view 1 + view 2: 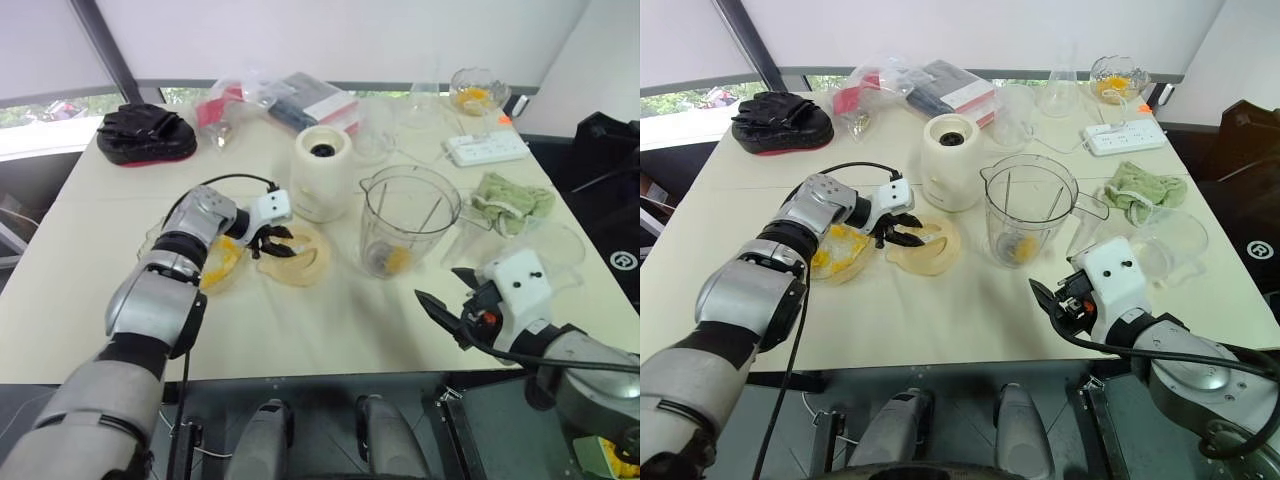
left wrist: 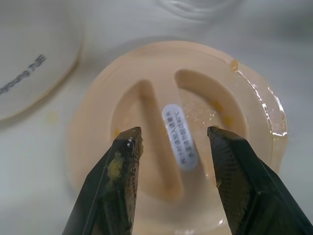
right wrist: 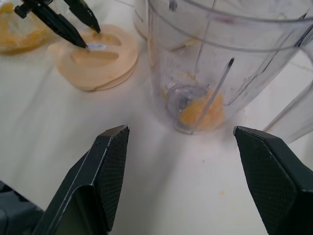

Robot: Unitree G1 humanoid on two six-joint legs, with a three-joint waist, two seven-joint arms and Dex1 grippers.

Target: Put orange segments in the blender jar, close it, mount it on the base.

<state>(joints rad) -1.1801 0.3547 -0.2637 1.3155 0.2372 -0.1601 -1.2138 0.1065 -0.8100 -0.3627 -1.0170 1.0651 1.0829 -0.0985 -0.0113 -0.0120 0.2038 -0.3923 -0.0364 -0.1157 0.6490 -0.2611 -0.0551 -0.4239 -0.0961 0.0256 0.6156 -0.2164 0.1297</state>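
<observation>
Left gripper [image 2: 171, 142] stands part-spread astride the raised centre bar of the pale orange lid [image 1: 300, 262], which lies flat between the glass bowl [image 1: 840, 255] and the blender jar [image 1: 408, 215]; contact is not confirmed. Right gripper [image 3: 181, 137], spread wide and empty, faces the jar, which holds orange segments [image 3: 200, 111] at its blade. Judgement: lid light, rigid, wet, likely slippery; pinch the bar squarely.
</observation>
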